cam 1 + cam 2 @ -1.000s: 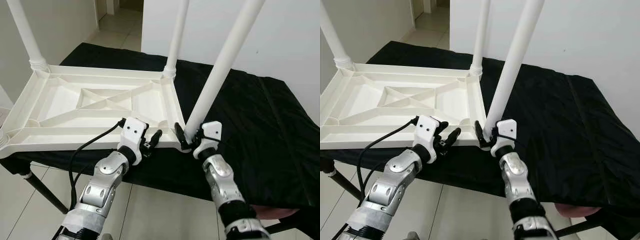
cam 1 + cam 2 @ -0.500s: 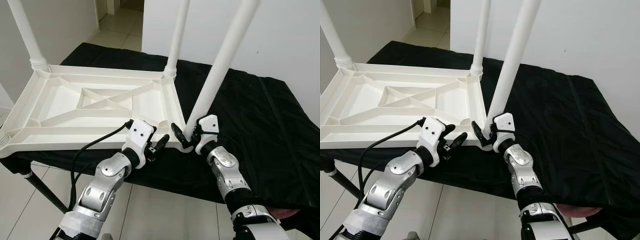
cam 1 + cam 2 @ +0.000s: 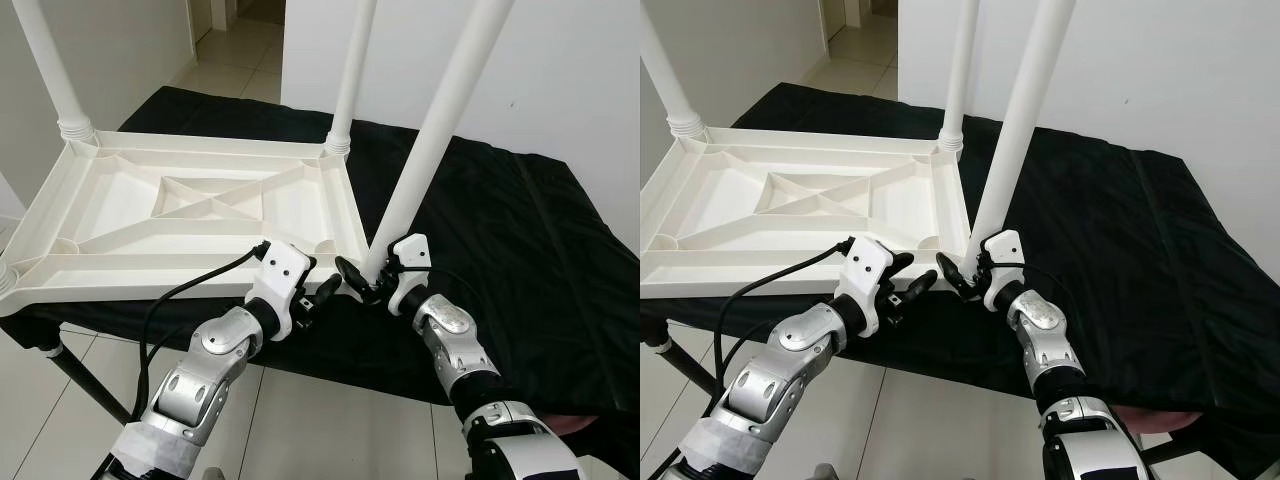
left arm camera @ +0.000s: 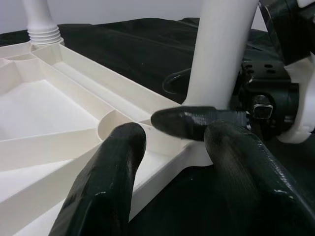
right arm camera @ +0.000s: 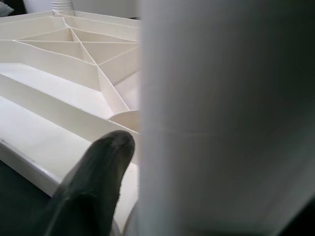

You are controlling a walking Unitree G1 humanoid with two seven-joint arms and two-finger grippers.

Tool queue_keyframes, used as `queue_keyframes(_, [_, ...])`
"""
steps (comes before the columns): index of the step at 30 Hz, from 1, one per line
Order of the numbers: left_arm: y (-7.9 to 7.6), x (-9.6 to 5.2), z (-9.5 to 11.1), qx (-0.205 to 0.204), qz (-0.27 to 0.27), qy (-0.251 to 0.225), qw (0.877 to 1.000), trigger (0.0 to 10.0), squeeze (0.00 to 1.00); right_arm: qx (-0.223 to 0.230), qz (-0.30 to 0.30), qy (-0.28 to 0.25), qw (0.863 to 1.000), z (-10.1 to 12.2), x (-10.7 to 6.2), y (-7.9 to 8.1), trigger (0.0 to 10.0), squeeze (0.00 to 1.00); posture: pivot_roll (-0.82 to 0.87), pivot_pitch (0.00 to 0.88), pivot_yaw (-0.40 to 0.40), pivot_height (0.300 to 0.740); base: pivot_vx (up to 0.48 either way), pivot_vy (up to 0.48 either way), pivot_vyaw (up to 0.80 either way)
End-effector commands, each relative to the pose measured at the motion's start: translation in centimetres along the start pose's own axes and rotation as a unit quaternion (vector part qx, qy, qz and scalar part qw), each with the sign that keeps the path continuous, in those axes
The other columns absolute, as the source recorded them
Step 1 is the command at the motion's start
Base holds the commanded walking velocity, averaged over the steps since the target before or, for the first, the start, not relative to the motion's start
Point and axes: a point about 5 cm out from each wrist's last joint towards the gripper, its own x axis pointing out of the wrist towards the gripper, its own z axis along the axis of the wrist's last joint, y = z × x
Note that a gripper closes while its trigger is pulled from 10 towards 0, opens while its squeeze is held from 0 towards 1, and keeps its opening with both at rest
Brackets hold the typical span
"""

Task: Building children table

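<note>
- I see the white plastic tabletop (image 3: pixel 190 215) lying upside down on a black cloth-covered table (image 3: pixel 520 230), ribbed underside up, taking the left half of it, with its near edge along the table's near edge.
- At the tabletop's far left corner a leg (image 3: pixel 45 65) stands screwed into its socket; another leg (image 3: pixel 352 70) stands at the far right corner. I judge both fitted.
- My left gripper (image 3: pixel 318 296) sits at the tabletop's near edge, close to the near right corner. Its fingers (image 4: pixel 106 189) are spread apart and grip nothing; the rim lies between them in the wrist view.
- At the near right corner the fourth leg (image 3: pixel 440 120) leans steeply to the right, its foot at the corner socket. It looks not yet seated or straight.
- My right gripper (image 3: pixel 365 283) is clamped on that leg's base, one finger (image 5: pixel 93 182) pressed against it.
- The near left corner (image 3: pixel 5 280) shows the ringed base of a fitted leg at the picture's edge, so I judge no more legs remain after this one.
</note>
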Motion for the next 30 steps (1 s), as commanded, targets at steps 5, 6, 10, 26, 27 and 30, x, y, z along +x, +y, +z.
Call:
queue_keyframes(5, [-1.8,-0.5,-0.1,-0.014,-0.123,0.006,0.992,10.0,0.0,0.01,0.01,0.016,1.0,-0.6,-0.4,-0.4,0.0,0.0,-0.01,0.0,-0.094,0.74,0.0,0.0,0.0])
queue_keyframes(6, [-1.8,-0.5,-0.1,-0.014,-0.123,0.006,0.992,10.0,0.0,0.01,0.01,0.016,1.0,-0.6,-0.4,-0.4,0.0,0.0,-0.01,0.0,-0.094,0.74,0.0,0.0,0.0])
queue_keyframes(10, [-1.9,-0.6,-0.1,-0.015,-0.125,0.007,0.992,10.0,0.0,0.014,0.004,0.015,1.0,-0.6,-0.5,-0.6,0.0,0.0,-0.01,0.0,-0.094,0.74,0.0,0.0,0.0])
queue_keyframes(26, [-2.0,-0.5,-0.1,-0.016,-0.125,0.007,0.992,10.0,0.0,0.02,-0.166,0.021,0.986,-0.8,-0.7,-0.7,10.0,0.0,-0.02,0.0,-0.093,0.74,0.0,0.0,0.0])
queue_keyframes(27, [-2.0,-0.4,-0.1,-0.017,-0.126,0.008,0.992,10.0,0.0,0.025,-0.19,0.025,0.981,-0.9,-0.8,-0.7,10.0,0.0,-0.02,0.0,-0.091,0.74,0.0,0.0,0.0])
queue_keyframes(30, [-2.1,-0.4,-0.1,-0.018,-0.128,0.008,0.992,10.0,0.0,0.031,-0.24,0.033,0.97,-1.1,-0.9,-0.8,10.0,0.0,-0.02,0.0,-0.091,0.74,0.0,0.0,0.0])
